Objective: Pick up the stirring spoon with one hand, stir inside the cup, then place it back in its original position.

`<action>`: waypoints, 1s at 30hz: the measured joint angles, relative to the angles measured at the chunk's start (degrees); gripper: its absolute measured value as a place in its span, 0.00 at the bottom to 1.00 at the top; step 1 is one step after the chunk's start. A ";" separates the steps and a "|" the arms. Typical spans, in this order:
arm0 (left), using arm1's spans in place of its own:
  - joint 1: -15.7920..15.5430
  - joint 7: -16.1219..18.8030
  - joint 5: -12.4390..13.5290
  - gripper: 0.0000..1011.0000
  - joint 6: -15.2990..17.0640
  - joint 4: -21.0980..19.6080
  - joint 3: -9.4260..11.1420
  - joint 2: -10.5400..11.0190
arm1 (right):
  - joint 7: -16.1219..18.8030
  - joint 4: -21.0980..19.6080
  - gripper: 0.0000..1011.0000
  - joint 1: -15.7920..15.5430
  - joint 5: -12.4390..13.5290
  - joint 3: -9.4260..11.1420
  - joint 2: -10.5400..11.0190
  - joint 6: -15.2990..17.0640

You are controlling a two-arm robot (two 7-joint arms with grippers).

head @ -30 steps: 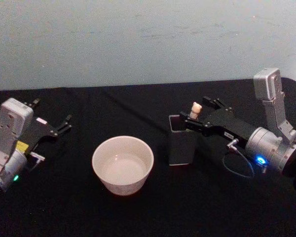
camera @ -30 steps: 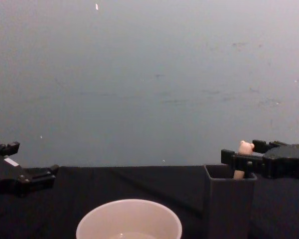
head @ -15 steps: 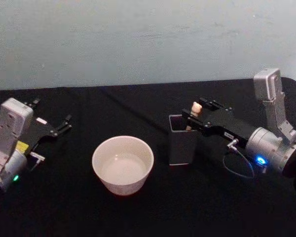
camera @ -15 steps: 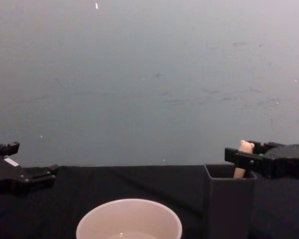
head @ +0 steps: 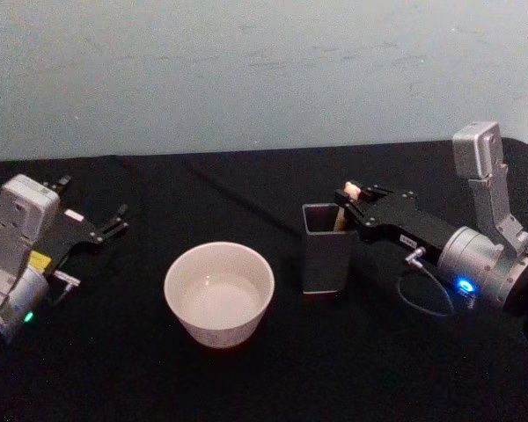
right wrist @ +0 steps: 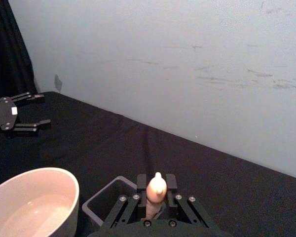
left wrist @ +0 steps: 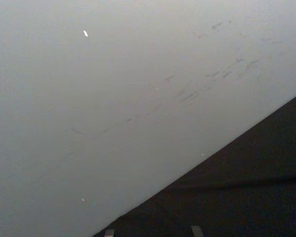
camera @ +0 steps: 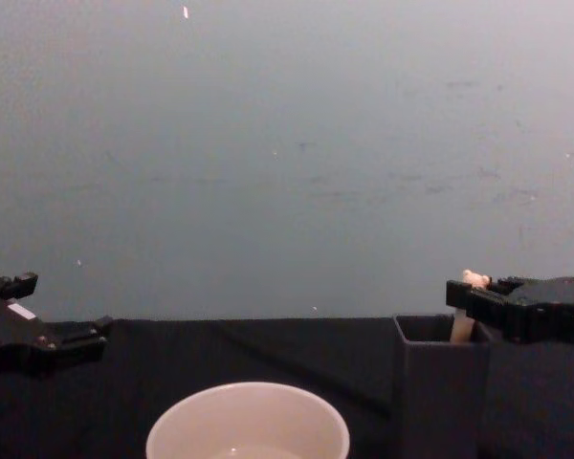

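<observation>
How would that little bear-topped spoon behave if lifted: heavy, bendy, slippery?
Probably light: the stirring spoon looks slim beside the right gripper around it. Likely stiff: it leans in the holder without sagging. Its smooth rounded top might slip. The left gripper sits parked, open.

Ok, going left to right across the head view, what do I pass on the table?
left gripper → cup → holder → right gripper
</observation>
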 joint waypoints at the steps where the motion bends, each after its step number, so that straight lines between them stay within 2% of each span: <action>1: 0.00 0.00 0.00 0.99 0.00 0.00 0.00 0.00 | 0.00 0.00 0.23 0.00 0.00 0.00 0.00 -0.01; 23: 0.00 0.00 0.00 0.99 0.00 0.00 0.00 0.00 | 0.00 0.00 0.21 0.01 0.00 0.00 0.00 0.01; 30: 0.00 0.00 0.00 0.99 0.00 0.00 0.00 0.00 | -0.05 -0.12 0.21 0.03 1.22 0.56 -0.22 1.87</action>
